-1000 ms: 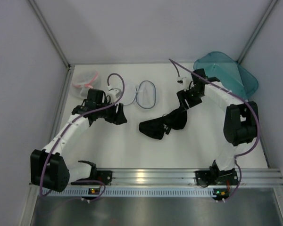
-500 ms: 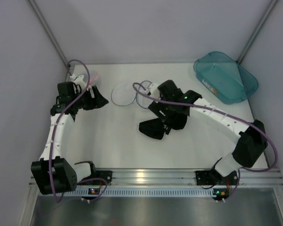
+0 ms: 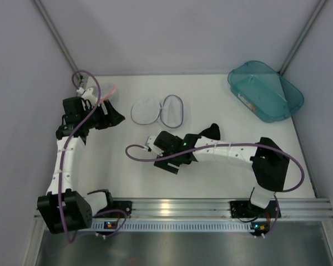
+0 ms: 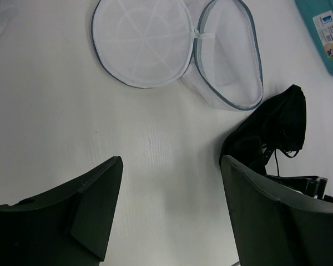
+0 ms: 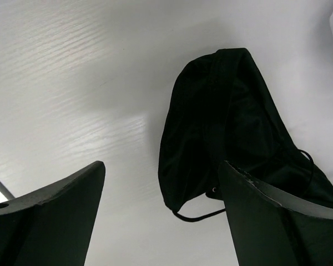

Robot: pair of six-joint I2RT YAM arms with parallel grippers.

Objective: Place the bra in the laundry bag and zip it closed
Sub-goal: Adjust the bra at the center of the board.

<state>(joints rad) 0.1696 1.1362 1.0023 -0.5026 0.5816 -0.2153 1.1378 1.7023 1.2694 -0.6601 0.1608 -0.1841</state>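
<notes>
left gripper (image 4: 171, 160) gapes empty near the open bag (image 4: 144, 47); right gripper (image 5: 162, 164) hangs spread wide just over the bra (image 5: 227, 111), which lies beside the bag, ungripped.

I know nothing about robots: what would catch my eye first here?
The black bra stands out most, dark on the white table near its middle, with the right hand open close to it. Behind it lies the round mesh laundry bag, unzipped into two halves; a teal bin sits in the far right corner.

Teal bin (image 3: 265, 88) far right corner, pink-rimmed mesh bag (image 3: 108, 90) far left
</notes>
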